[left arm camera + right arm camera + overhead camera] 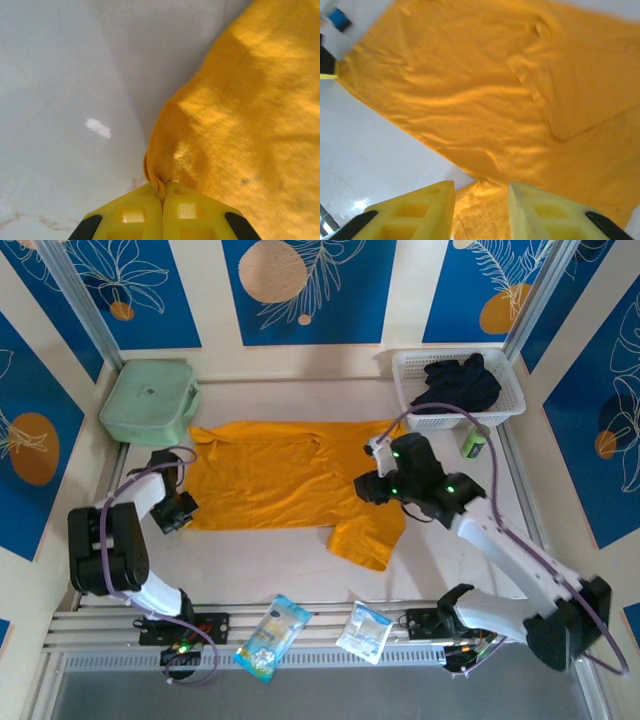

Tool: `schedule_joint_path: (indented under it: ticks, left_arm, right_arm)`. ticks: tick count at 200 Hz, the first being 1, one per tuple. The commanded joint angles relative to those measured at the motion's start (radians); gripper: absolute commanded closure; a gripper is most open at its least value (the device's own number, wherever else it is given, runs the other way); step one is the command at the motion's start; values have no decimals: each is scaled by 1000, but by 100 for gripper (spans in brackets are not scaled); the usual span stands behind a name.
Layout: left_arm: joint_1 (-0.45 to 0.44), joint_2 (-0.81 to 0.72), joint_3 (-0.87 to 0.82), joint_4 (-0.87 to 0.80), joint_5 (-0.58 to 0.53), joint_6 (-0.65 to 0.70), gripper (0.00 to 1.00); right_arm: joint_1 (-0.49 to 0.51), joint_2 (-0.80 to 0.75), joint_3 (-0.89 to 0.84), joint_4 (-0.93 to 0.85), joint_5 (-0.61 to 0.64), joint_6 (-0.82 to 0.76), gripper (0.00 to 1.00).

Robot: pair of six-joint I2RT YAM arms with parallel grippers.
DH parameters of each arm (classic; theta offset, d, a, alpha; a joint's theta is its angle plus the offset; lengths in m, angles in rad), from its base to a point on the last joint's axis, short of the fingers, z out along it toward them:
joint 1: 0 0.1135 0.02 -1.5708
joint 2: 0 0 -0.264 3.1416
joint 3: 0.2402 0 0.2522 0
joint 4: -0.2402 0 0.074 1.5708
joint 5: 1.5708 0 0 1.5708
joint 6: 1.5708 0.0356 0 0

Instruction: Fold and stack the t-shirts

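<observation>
A bright orange-yellow t-shirt (280,480) lies spread flat across the middle of the table, with one sleeve hanging toward the front (365,535). My left gripper (188,508) sits at the shirt's left lower corner. In the left wrist view its yellow jaws meet, pinching a bunched fold of the shirt's edge (165,170). My right gripper (365,488) hovers over the shirt's right side near the sleeve. Its fingers (420,210) stand apart, and slack orange cloth (480,210) lies well below them, touched by neither pad.
A white basket (505,390) holding dark garments (458,383) stands at the back right, with a green bottle (474,443) beside it. A mint-green zip case (150,400) sits at the back left. Two packets (272,637) (364,632) lie on the front rail.
</observation>
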Motion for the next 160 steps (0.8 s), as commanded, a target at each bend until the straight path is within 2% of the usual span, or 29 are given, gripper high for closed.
schedule_joint_path:
  ticks: [1, 8, 35, 55, 81, 117, 160]
  left_arm:
    - [-4, -104, -41, 21, 48, 2, 100]
    - [-5, -129, -52, 21, 56, 3, 100]
    - [-7, -215, -86, 3, 64, 17, 100]
    - [-8, -276, -106, -11, 63, 24, 100]
    - [-8, -334, -136, -4, 83, 8, 100]
    - [-8, -400, -154, -6, 90, -30, 100]
    - [-8, -463, -163, -11, 93, -51, 100]
  right_arm:
    - [4, -70, -53, 43, -59, -199, 66]
    - [26, -83, -60, 11, -42, -288, 66]
    - [167, -103, -54, -198, 157, -542, 71]
    - [228, -119, -58, -393, 154, -692, 70]
    - [264, -136, -152, -513, 148, -837, 67]
    - [296, -120, -299, -452, 117, -914, 64]
    - [354, -1, -379, -321, 142, -934, 62]
